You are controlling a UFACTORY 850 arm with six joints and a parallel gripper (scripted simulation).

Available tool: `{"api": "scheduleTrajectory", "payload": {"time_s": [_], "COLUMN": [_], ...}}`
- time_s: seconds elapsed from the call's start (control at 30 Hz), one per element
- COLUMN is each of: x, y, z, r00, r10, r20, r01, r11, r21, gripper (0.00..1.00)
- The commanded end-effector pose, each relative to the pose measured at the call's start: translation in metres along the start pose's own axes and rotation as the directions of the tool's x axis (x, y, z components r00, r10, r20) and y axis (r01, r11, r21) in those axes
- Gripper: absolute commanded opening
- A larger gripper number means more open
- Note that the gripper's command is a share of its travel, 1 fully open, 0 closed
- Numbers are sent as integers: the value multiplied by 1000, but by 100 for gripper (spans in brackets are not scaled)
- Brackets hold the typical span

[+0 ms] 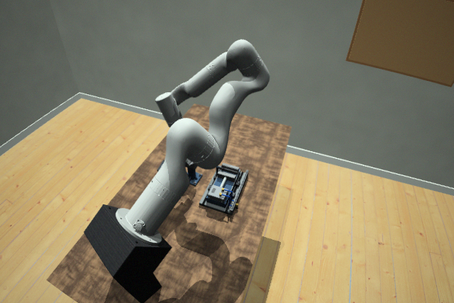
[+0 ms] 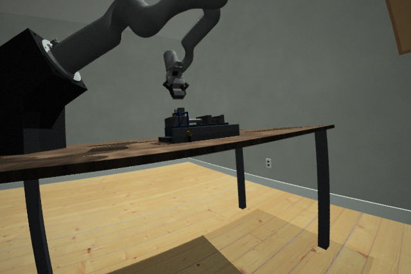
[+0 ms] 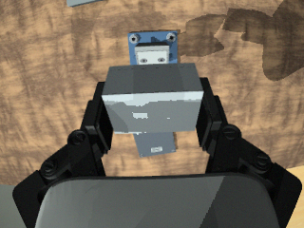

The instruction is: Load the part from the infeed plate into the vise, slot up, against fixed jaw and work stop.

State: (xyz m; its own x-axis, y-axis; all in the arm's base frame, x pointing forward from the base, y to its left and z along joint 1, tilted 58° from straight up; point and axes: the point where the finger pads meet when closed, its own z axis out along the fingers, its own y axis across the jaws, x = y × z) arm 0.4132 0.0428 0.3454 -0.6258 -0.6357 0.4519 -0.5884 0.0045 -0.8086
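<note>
I am pinching the grey part (image 3: 152,105) in my pincer (image 3: 154,121), its fingers pressing on its two opposite sides, and I am holding it in the air well above the wooden surface (image 3: 51,76). Below it sits a small blue fixture (image 3: 154,48) (V-block or plate, I cannot tell), and the vise (image 2: 199,128) is standing beyond, near the top edge of my wrist view.

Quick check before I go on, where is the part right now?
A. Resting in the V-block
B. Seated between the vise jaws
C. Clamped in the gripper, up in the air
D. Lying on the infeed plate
C: the gripper is shut on the grey part, and the exterior view shows it hanging well above the vise.
</note>
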Motion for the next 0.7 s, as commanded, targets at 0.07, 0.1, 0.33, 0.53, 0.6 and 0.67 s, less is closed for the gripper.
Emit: {"api": "scheduleTrajectory", "payload": {"time_s": [0.07,0.1,0.33,0.53,0.6,0.67], "x": [-1,-1,-2,-2,-3,-3], "y": [0,0,0,0,0,0], "z": [0,0,0,0,0,0], "r00": [999,998,989,977,975,973], "r10": [1,1,1,1,1,1], "r20": [-48,-61,-147,-213,-223,-233], "r01": [-1,-1,-1,-1,-1,-1], "r11": [1000,1000,1000,1000,1000,1000], "r21": [0,0,0,0,0,0], "gripper": [0,0,0,0,0,0]}}
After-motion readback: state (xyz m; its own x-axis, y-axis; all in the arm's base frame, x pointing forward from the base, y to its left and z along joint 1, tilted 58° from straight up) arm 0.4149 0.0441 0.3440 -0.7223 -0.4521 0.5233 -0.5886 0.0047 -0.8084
